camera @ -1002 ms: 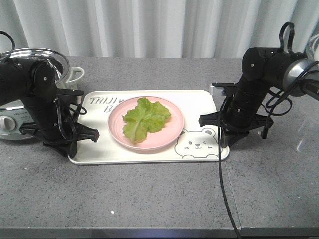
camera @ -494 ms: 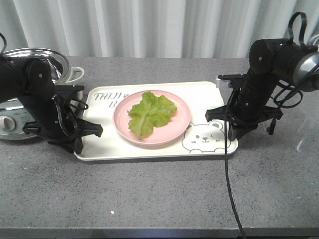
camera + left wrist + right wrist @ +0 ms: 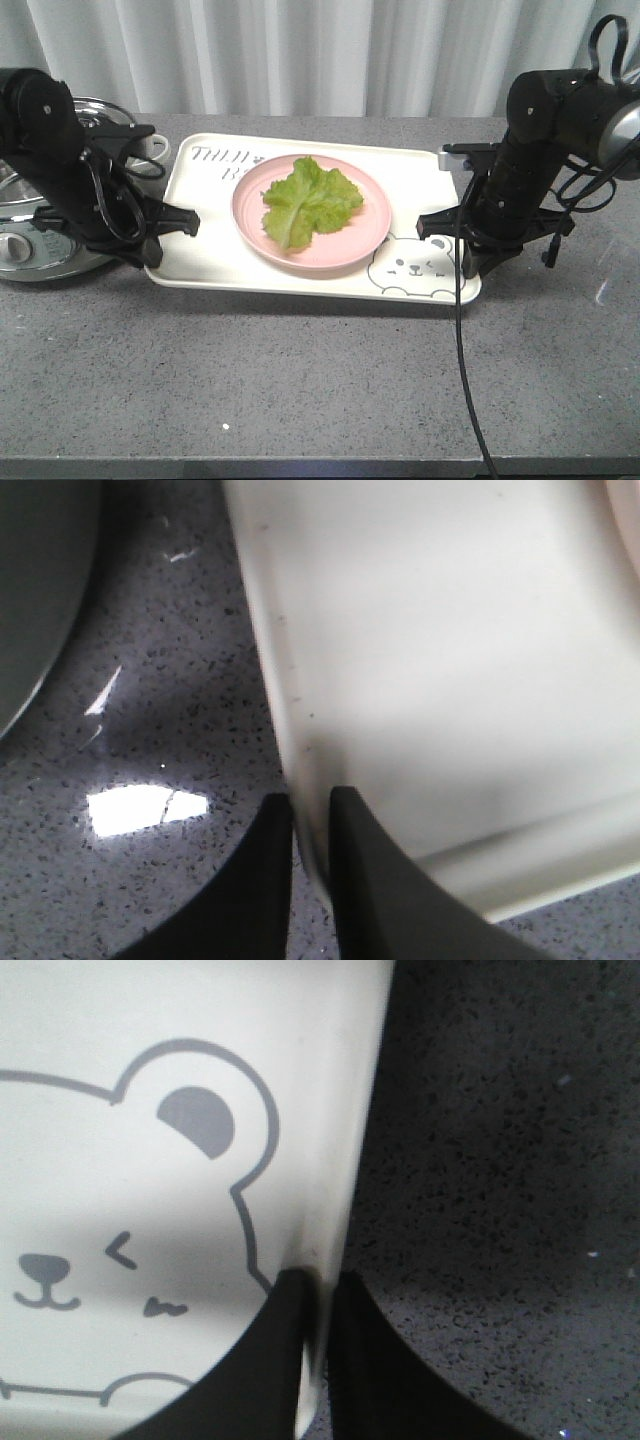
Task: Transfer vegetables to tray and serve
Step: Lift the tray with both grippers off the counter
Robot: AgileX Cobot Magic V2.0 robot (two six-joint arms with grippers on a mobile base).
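Observation:
The vegetables, one green lettuce leaf (image 3: 308,200), lie on a round pink plate (image 3: 345,250) in the middle of the cream tray (image 3: 205,250). The tray hangs just above the grey counter, casting a shadow beneath. My left gripper (image 3: 160,238) is shut on the tray's left rim; in the left wrist view its gripper (image 3: 312,815) pinches the rim of the tray (image 3: 420,680). At the right rim beside the bear face, my right gripper (image 3: 462,255) is shut; the right wrist view shows this gripper (image 3: 322,1288) clamping the tray's edge (image 3: 330,1110).
A silver rice cooker (image 3: 30,240) stands at the far left, close behind my left arm, with a white cup (image 3: 152,142) peeking out past the tray's back corner. My right arm's black cable (image 3: 460,350) trails down over the grey counter (image 3: 300,380). Curtains close off the back.
Both grippers, still shut on the rims, have raised the tray off the counter and carried it back and slightly right. The plate and lettuce rode along with it.

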